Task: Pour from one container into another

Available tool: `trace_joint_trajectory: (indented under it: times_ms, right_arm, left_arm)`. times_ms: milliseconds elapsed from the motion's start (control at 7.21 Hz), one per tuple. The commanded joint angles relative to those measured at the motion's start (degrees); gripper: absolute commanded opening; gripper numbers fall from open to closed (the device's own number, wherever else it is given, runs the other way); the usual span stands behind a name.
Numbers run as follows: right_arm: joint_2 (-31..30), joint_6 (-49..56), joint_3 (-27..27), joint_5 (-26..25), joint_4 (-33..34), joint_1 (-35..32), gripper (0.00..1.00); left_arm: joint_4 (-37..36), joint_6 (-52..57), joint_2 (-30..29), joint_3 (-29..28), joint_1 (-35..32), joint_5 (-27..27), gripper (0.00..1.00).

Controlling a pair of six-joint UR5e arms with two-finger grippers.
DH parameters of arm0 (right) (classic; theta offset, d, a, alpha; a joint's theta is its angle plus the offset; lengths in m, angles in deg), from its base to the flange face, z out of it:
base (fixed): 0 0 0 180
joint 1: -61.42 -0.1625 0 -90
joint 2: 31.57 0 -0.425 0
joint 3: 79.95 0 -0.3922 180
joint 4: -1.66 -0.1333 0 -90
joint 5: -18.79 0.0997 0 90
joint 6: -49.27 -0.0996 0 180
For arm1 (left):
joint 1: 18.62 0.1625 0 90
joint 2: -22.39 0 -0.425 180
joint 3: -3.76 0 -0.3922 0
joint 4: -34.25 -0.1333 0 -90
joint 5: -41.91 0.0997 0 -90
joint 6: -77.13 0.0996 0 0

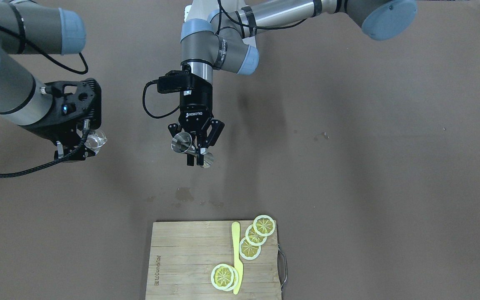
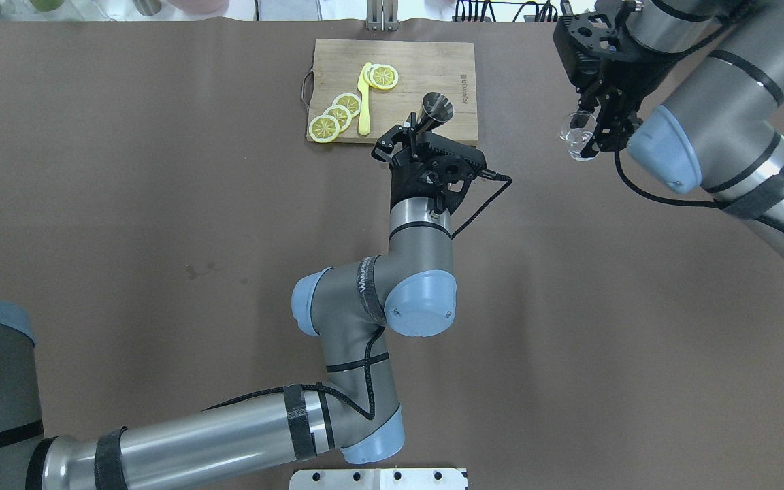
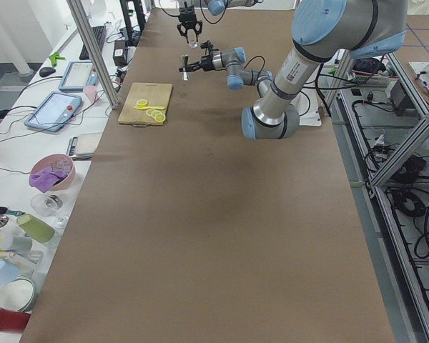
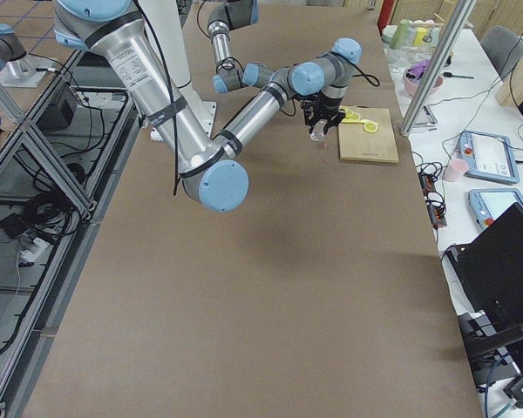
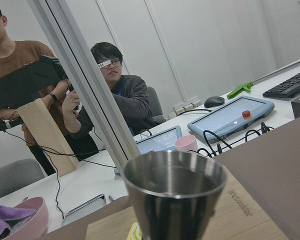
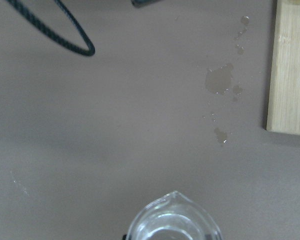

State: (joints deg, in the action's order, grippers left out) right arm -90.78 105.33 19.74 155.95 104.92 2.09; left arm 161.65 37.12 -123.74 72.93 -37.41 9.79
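Observation:
A double-ended steel jigger hangs tilted above the table with my left gripper shut on its waist. The overhead view shows its open top in front of the left gripper. Its rim fills the bottom of the left wrist view. A small clear glass with a spout is held in the air by my right gripper, shut on it, well apart from the jigger. Overhead, the glass sits under the right gripper. The spout appears in the right wrist view.
A wooden cutting board lies at the table's operator side with lemon slices and a yellow knife on it. Wet stains mark the brown table between board and jigger. One operator sits and another stands beyond the table edge.

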Motion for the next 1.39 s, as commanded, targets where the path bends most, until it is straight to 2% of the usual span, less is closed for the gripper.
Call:
trace_joint_trajectory:
  times_ms: [0,139,277,416,555,1249]
  right_arm:
    - [-9.84,-0.07,-1.69,8.0,-14.26,-3.15,0.0]
    - [-9.95,0.02,-6.05,11.78,-18.66,-4.56,0.0]
    - [-9.96,-0.07,-12.71,15.47,-26.89,-6.49,0.0]
    - [-9.96,-0.77,-18.43,17.42,-33.93,-7.55,0.0]
    - [-10.65,-2.34,-20.49,17.7,-37.83,-8.26,0.0]
    - [-14.16,-9.03,-20.6,19.19,-38.48,-9.84,0.0]
  left_arm:
    - [5.55,-0.07,1.36,0.17,-0.29,-1.52,0.0]
    - [10.81,-0.07,3.72,0.26,-0.81,-2.93,0.0]
    - [13.82,-0.07,5.49,0.61,-0.82,-2.94,0.0]
    - [15.93,0.02,8.29,2.87,-0.9,-3.2,0.0]
    - [17.96,0.11,11.45,5.5,-1.25,-5.03,0.0]
    - [32.36,0.98,25.86,10.88,-3.89,-9.62,0.0]
